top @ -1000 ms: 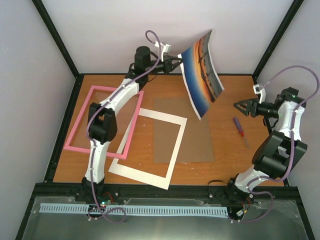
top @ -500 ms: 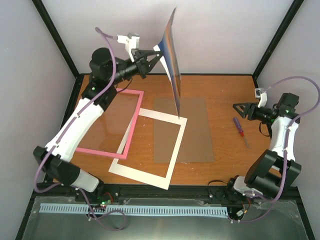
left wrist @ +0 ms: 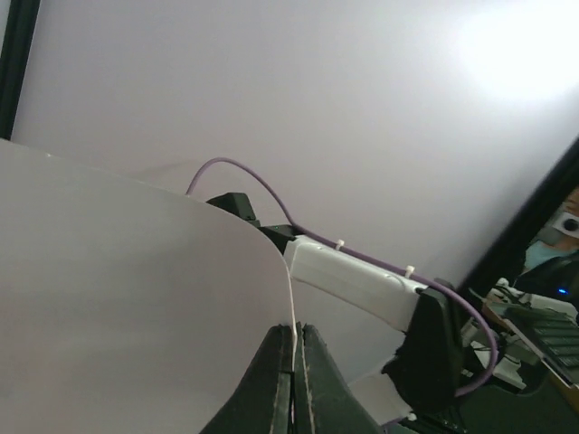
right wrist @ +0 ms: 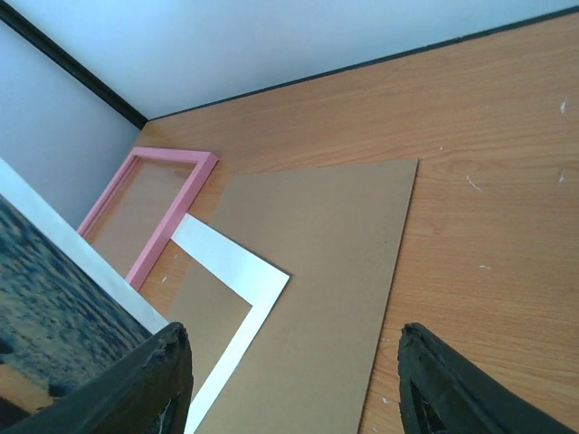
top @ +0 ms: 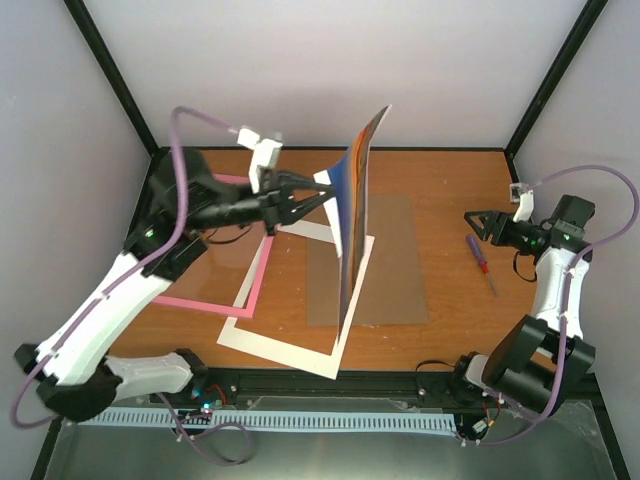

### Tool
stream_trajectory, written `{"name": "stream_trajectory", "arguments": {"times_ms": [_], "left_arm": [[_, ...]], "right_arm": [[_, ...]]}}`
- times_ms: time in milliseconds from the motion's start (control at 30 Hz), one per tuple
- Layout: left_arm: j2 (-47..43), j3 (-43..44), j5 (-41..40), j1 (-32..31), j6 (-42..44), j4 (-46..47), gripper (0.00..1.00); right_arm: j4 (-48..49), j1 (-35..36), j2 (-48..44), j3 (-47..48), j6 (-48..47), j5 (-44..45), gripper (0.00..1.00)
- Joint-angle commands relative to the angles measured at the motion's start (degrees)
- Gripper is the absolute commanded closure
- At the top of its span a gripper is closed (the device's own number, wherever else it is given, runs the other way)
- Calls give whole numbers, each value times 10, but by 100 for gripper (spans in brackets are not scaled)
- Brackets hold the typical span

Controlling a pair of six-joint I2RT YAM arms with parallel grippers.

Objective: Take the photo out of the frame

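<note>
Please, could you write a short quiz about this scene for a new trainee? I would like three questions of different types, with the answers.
1. Fill in: the thin pink rectangular frame lies on the wooden table's ___ side.
2. True or false: the left tool is shut on an edge of the large glossy sunset photo.
3. Which lies nearest the open right tool? A. the small screwdriver with purple and red handle; B. the frame; C. the photo.
Key: 1 left; 2 true; 3 A.
</note>
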Motion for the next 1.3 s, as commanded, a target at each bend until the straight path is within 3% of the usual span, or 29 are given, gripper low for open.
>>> {"name": "stream_trajectory", "arguments": {"times_ms": [0, 200, 333, 433, 600, 800, 1267], "left_arm": [[-85, -48, 29, -1, -2, -23, 99], [-133, -183, -192, 16, 37, -124, 99], [-55, -259, -127, 108, 49, -106, 99], [13, -278, -157, 147, 81, -76, 99], [121, -256, -181, 183, 139, -36, 99], [272, -161, -211, 190, 163, -59, 99], [423, -33, -236, 190, 202, -77, 99]], "right_arm": [[17, 3, -55, -19, -2, 15, 39], [50, 3, -81, -54, 11, -2, 38], [41, 3, -64, -55, -12, 3, 38], [25, 3, -51, -47, -28, 10, 35], [23, 2, -61, -57, -40, 17, 34], [24, 3, -55, -64, -44, 5, 34], [14, 27, -57, -65, -55, 15, 34]]}}
